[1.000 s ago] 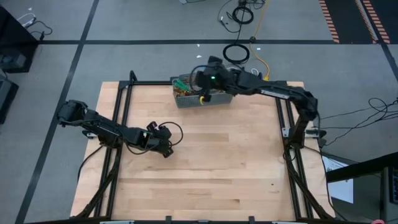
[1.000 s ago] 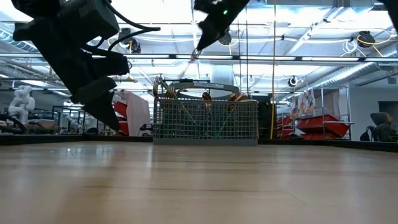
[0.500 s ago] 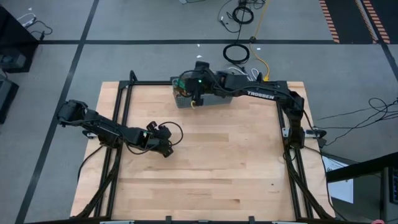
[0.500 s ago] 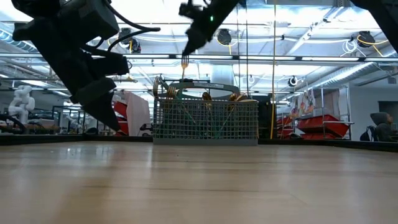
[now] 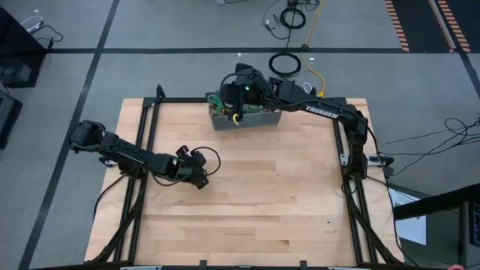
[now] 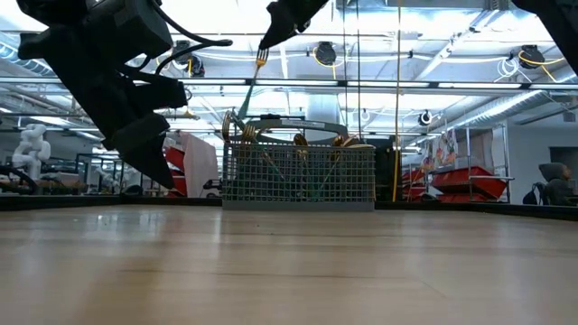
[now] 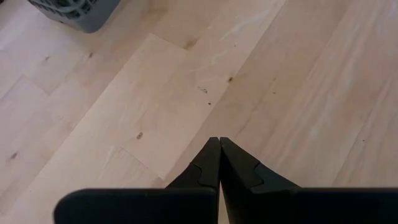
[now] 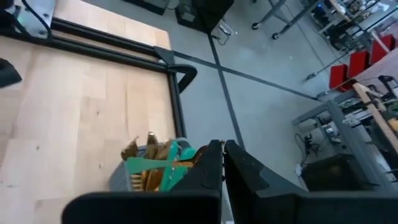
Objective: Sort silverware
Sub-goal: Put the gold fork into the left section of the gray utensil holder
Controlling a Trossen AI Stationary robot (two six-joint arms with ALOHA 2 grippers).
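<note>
While I've got the right pincer point(image 5: 238, 112) up over the grey mesh caddy point(image 5: 259, 118) at the top middle of the high view, it's pressed together on a small gold fork point(image 6: 259, 60), which in the low view hangs clear above the caddy's rim, near the top of the frame just left of centre. The rest of the silverware point(image 8: 163, 163) sits bunched in the caddy, gold pieces with teal-green handles poking up; you can see that pile from the right wrist view too, though I can't tell which compartment each piece is in. Left pincer point(image 5: 201, 180) is parked low over the bare desk point(image 5: 285, 202) at left of centre in the high view, fingers pressed together with nothing between them, well apart from the caddy. My read: I'm mid-sort, with one fork lifted out and the bulk of the set not dealt with yet. Next move, as I see it, needs carrying the fork clear of the rim without clipping the other handles, then picking a spot on the open desk or the right slot and lowering it before letting go. Main worry is the fork twisting in such a thin pinch.
</note>
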